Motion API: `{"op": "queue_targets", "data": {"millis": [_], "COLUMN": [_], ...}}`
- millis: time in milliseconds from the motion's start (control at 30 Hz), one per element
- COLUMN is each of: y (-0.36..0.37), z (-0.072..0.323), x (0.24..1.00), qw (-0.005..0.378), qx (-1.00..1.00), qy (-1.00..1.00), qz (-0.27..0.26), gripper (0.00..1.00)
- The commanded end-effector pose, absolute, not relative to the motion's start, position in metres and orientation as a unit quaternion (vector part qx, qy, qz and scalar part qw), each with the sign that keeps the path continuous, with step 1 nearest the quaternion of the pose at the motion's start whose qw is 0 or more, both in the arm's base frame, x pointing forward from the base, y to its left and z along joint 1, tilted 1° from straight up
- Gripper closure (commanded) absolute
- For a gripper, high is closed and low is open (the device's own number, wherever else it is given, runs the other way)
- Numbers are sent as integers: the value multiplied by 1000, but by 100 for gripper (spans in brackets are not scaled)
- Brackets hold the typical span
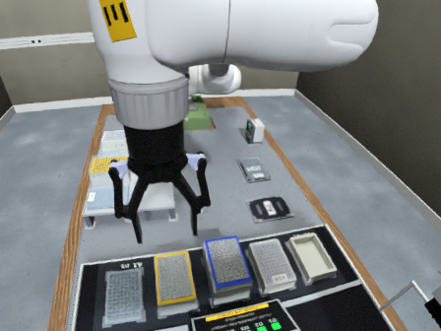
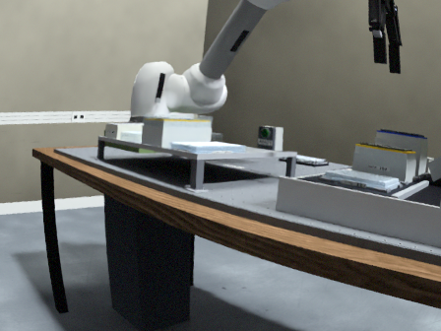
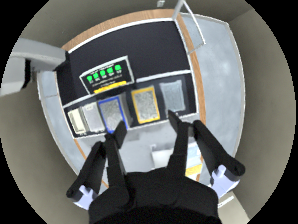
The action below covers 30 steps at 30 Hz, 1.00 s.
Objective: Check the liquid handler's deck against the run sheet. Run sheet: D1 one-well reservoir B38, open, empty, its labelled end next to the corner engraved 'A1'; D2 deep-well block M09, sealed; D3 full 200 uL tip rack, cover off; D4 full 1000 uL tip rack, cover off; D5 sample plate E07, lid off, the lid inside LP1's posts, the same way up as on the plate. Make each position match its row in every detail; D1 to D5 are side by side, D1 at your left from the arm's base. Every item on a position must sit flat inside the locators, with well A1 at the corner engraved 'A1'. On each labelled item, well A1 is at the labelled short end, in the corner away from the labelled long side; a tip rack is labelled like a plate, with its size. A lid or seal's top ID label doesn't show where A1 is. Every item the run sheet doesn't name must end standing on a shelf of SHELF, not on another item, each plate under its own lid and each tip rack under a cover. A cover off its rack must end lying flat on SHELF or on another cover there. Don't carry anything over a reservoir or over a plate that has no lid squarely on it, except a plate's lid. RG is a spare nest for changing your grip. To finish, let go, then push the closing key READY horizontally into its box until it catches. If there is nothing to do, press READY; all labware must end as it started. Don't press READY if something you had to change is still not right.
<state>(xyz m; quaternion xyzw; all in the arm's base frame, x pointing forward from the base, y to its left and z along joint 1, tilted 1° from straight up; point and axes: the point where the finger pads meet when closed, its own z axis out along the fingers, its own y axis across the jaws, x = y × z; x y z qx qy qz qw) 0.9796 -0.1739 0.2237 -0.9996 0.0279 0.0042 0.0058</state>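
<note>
My gripper (image 1: 166,235) is open and empty, hanging high above the table between the shelf and the deck; it also shows at the top right of the side view (image 2: 386,59) and in the wrist view (image 3: 144,125). The black deck holds five items in a row: a clear plate (image 1: 123,296), a yellow-framed tip rack (image 1: 173,278), a taller blue-framed tip rack (image 1: 227,261), a grey well plate with an end label (image 1: 273,268) and a cream open reservoir (image 1: 311,257). In the wrist view the row lies beyond the fingertips, with the blue rack (image 3: 111,113) and the yellow rack (image 3: 145,106).
SHELF (image 1: 129,197) stands at the left with a yellow-topped rack (image 1: 108,165) and pale labware behind it. A flat clear item lies at one nest (image 1: 253,168); a dark nest (image 1: 269,208) is nearer. The READY box (image 1: 255,130) stands at the back. A status panel (image 1: 243,317) is in front of the deck.
</note>
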Motion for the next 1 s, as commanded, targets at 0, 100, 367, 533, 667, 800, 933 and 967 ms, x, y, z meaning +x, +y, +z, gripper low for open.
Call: {"op": "queue_targets", "data": {"millis": [0,100,367,533,667,800,933,967], "y": [-171,-171,-170,-170,-170,-170,-170,-170], "z": [214,213,199,191,188,181,174,172], "x": [981,981,981,981,981,981,980,980], "qw": [5,5,5,5,5,5,5,5], "qx": [-1000,-1000,-1000,-1000,-1000,-1000,-1000,-1000], "qy": [28,28,28,28,28,28,28,28], "qz": [5,5,5,5,4,5,5,5], "gripper": [34,34,34,34,34,34,34,34]}}
